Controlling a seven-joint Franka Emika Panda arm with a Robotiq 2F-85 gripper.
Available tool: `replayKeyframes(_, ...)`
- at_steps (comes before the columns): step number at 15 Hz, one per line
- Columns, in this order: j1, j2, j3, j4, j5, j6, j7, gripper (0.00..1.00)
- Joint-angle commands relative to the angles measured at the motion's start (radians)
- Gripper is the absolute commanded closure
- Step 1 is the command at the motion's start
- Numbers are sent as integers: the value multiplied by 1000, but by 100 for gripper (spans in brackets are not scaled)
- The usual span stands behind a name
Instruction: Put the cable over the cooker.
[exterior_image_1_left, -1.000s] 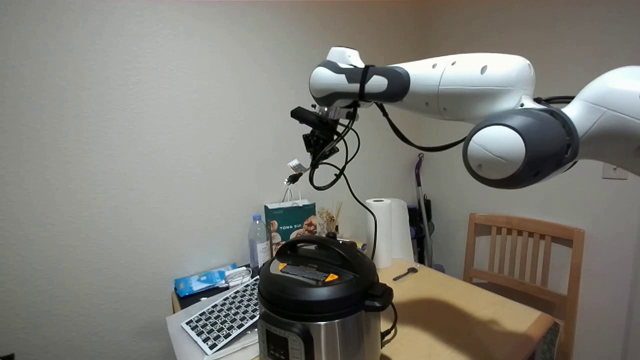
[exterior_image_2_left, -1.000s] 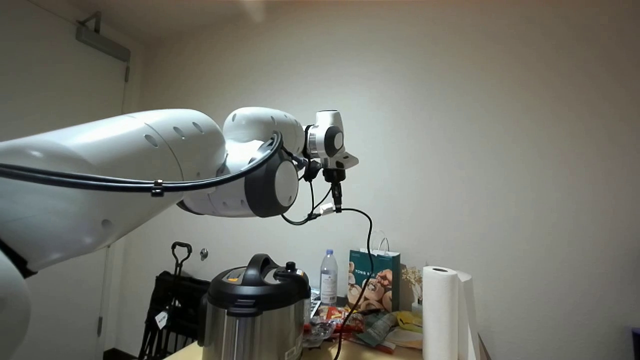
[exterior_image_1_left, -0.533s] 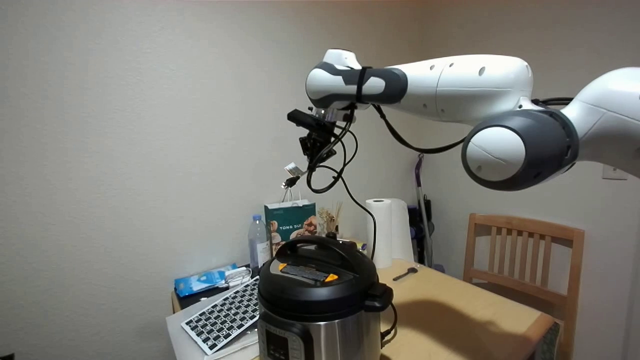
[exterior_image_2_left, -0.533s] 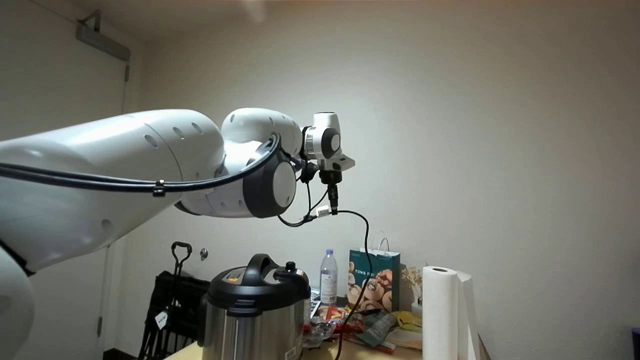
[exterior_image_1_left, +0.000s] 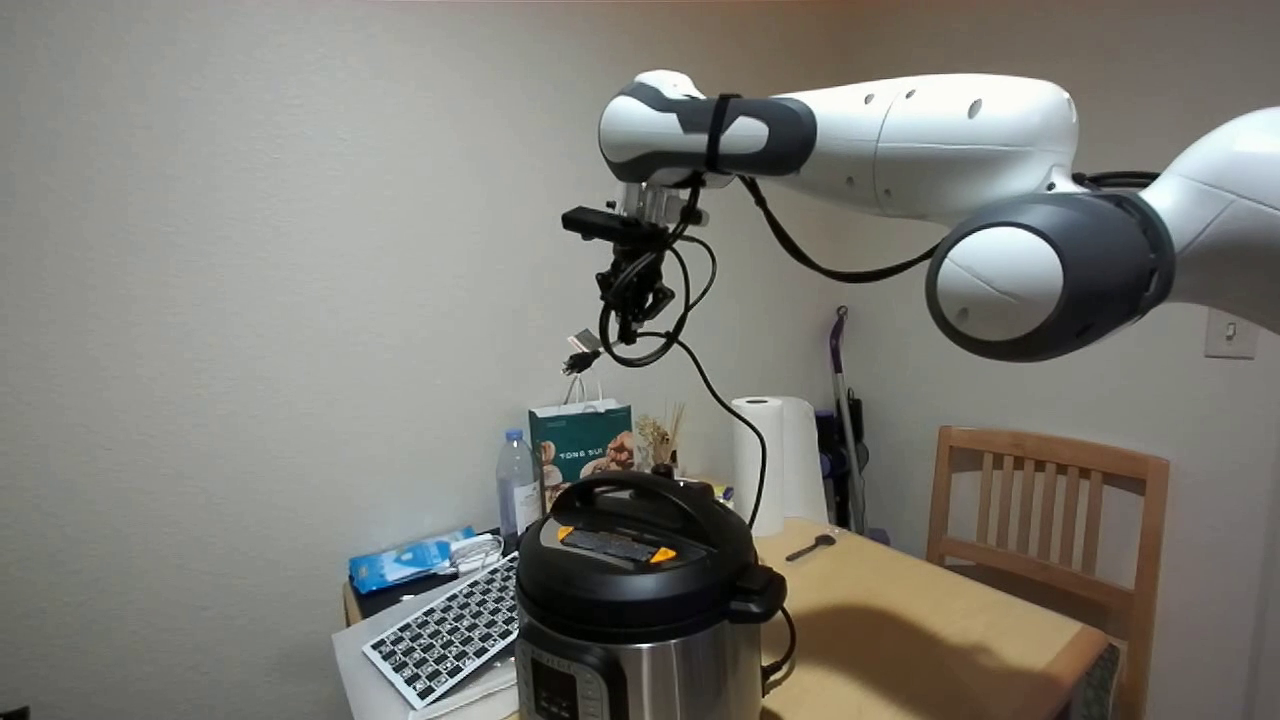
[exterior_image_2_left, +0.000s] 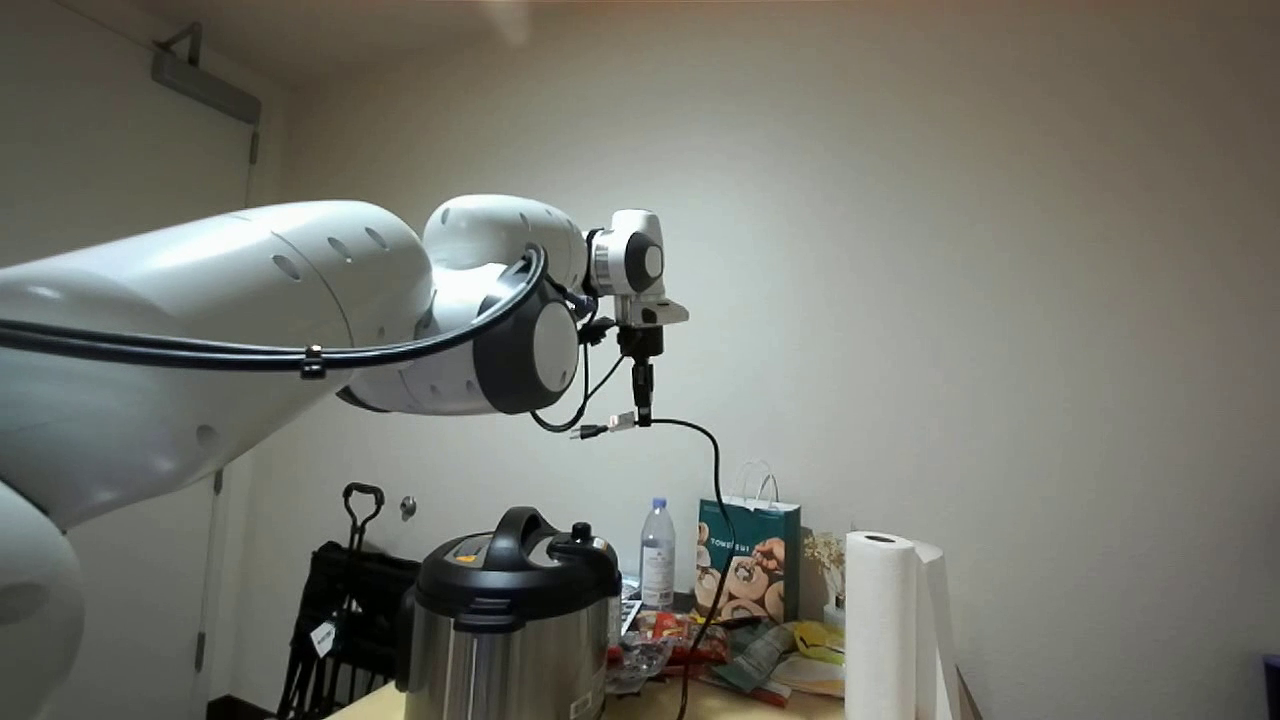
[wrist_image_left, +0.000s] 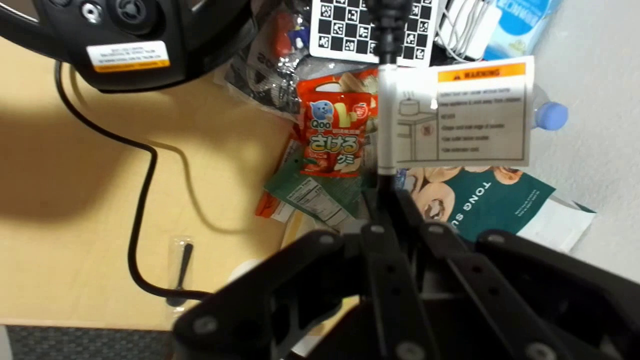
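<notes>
Nearest stands the cooker (exterior_image_2_left: 510, 640), its black lid (exterior_image_1_left: 640, 590) on, so there is a broad top for the cable (wrist_image_left: 132, 245) to lie across; the raised lid handle (exterior_image_2_left: 512, 540) may well serve to stop it sliding off. Beside the cooker the surface (exterior_image_1_left: 860, 565) carries a wrapped black spoon (wrist_image_left: 185, 265), which seems to have no part in this.

Beyond the cooker, and above it, hangs the claw (exterior_image_2_left: 644, 421), drawn narrow and holding the cable just behind a white warning tag (wrist_image_left: 465, 115). The tag lies between the grip and the plug (exterior_image_2_left: 588, 432) — a hold near the free end, presumably chosen so that end can lead over the lid while the rest trails. The height looks meant to keep the plug from knocking the handle. From the claw the cable bows outward and drops beside the cooker, slack enough, I judge, to reach across; whether it rests on the surface back there I cannot tell. What appears to be its other end enters the cooker low on the steel side. The wrist view puts the lid off to one side — the cable is not over it yet, so a sideways carry toward the cooker should come next, then a lowering.

Farther past the cooker, near the wall (exterior_image_1_left: 250, 300), stand a bottle (exterior_image_1_left: 517, 480), a green shopping bag (exterior_image_1_left: 580, 440) and a paper-towel roll (exterior_image_2_left: 880, 630), probably to be out of the way of the arm (exterior_image_2_left: 300, 270).
</notes>
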Motion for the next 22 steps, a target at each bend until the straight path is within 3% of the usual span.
replayKeyframes(1, 1, -19, -2, -27, 1, 4, 3, 92)
replayKeyframes(7, 1, -17, -2, -35, 2, 8, 3, 92)
replayKeyframes(8, 1, -17, -2, -35, 2, 8, 3, 98)
replayKeyframes(14, 14, -79, 63, 0, 47, -247, 56, 98)
replayKeyframes(18, -3, -118, 139, 1, 142, -401, 79, 98)
replayKeyframes(19, -7, -121, 154, 1, 163, -419, 64, 98)
replayKeyframes(20, 17, -123, 104, -29, 119, -360, 58, 98)
replayKeyframes(21, 18, -128, 106, -31, 124, -364, 58, 92)
replayKeyframes(22, 20, -129, 102, -34, 123, -362, 58, 92)
